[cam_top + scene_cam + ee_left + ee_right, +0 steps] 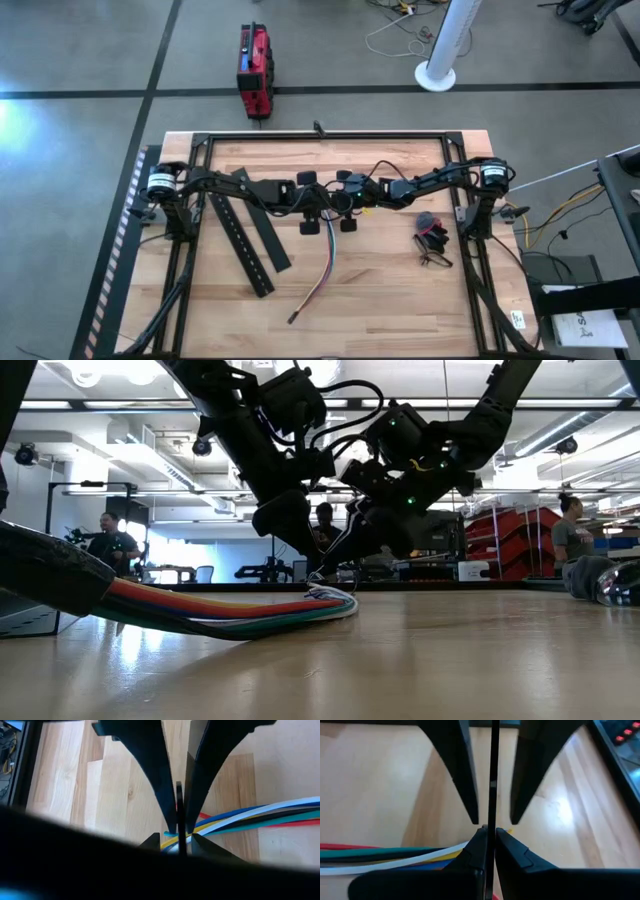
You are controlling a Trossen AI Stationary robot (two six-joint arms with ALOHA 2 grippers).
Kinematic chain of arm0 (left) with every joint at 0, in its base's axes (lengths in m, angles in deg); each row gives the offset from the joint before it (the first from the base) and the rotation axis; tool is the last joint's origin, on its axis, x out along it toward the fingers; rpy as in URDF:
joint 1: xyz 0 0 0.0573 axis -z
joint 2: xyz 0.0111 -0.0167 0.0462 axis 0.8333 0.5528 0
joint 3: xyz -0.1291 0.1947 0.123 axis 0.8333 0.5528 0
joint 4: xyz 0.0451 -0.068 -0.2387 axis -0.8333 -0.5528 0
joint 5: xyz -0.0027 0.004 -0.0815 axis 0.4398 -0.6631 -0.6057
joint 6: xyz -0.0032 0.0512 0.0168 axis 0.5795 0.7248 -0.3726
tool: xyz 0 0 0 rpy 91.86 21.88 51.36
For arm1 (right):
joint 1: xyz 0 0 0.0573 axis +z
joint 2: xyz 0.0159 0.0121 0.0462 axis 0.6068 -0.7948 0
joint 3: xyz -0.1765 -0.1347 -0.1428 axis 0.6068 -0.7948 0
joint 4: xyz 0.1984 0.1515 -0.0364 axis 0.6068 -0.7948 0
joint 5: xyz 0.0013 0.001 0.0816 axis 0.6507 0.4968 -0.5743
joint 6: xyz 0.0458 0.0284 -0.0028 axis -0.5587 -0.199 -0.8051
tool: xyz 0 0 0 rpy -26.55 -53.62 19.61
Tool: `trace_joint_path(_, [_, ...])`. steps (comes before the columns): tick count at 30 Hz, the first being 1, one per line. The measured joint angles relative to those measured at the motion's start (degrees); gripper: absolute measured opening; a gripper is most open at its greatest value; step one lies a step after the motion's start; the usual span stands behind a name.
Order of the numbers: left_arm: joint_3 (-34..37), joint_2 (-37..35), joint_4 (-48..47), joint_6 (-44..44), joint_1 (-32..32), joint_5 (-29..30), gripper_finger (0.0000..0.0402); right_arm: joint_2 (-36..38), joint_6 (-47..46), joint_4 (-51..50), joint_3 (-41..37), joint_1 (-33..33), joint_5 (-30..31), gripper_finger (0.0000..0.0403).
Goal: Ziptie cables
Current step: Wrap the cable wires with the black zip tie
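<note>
The cables (325, 265), a flat bundle of coloured wires, lie at mid-table. Their far end is raised a little between both grippers, and their near end (295, 318) rests on the wood. My left gripper (318, 200) reaches in from the left and is part open at that far end (176, 840). My right gripper (345, 198) reaches in from the right and is shut on a thin black zip tie (493, 785). The zip tie runs up between the left gripper's fingers (465, 775). The cables also show in the low view (230, 610). My left gripper is at the far end of the cables (172, 836), its two fingertips parted around the zip tie, coming from the table's left and slanting down. The rest of the bundle (260, 815) trails slack onto the table. My right gripper pinches the zip tie (493, 822) between its two shut fingers, coming from the table's right and slanting down. The strip stands straight out past the fingertips, close by the cable end.
Two long black slotted bars (240, 240) (272, 232) lie left of the cables. A small dark wire tangle with a red-black clip (432, 240) lies to the right. A red case (255, 70) stands on the floor beyond the far edge. People show in the room behind (115, 540).
</note>
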Motion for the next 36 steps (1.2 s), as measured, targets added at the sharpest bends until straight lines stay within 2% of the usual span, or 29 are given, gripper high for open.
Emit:
trace_joint_path(8, [-1.33,-0.02,-0.23,0.03,0.00,0.00,0.0101,0.08,0.17,0.14,0.00,-0.81,-0.91,0.0009])
trace_joint_path(26, [-1.60,-0.09,-1.48,-0.18,0.00,0.00,0.0047,0.09,-0.07,-0.02,0.00,-0.81,-0.90,0.0009])
trace_joint_path(30, [-1.58,-0.09,-1.60,-0.21,0.00,0.00,0.0053,0.09,-0.07,0.00,0.00,-0.81,-0.89,0.0009])
trace_joint_path(36, [-1.56,-0.09,-2.57,-0.23,0.00,0.00,0.0084,0.09,-0.07,0.00,0.32,-0.81,-0.86,0.0009])
